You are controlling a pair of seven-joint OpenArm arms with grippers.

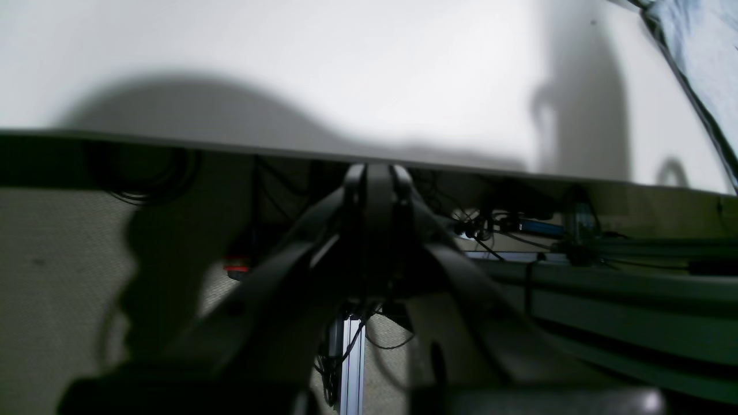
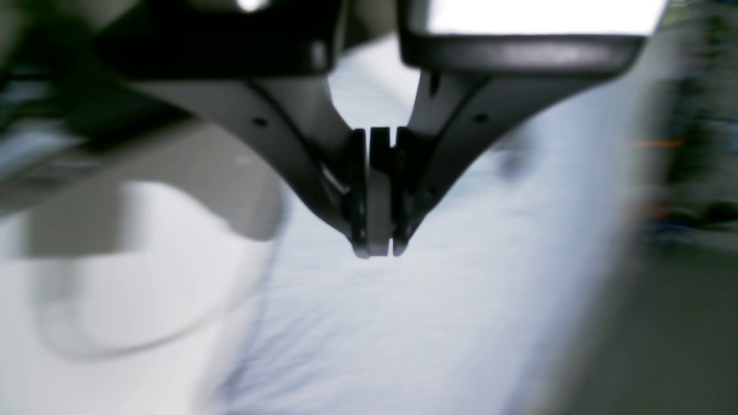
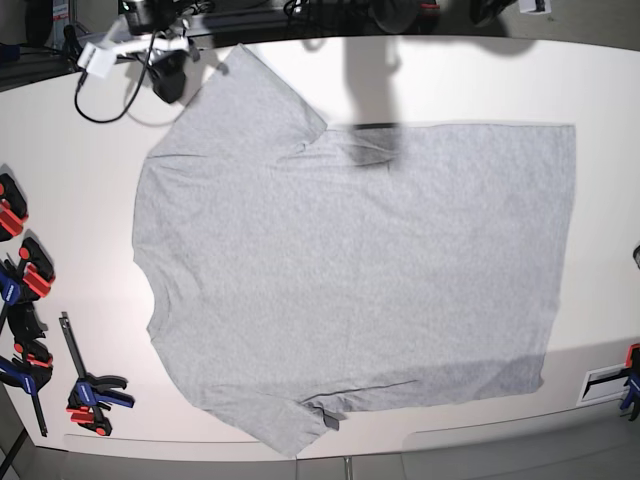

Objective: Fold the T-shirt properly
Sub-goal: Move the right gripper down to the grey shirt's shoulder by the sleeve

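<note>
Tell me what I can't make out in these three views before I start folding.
- Base view: both arms mostly out of frame; only a shadow falls on the T-shirt.
- Base view: shirt's underside hidden, so any print is unseen.
- Right wrist view: motion blur smears everything under the right gripper.
- Left wrist view: left gripper dark, right down to the fingertips.

One T-shirt (image 3: 350, 270) is lying on one white table (image 3: 600, 90). Clamps with red and blue handles are lying along the table's left edge: at least five (image 3: 90, 392) are showing. One more clamp (image 3: 630, 375) is sitting at the right edge.
</note>
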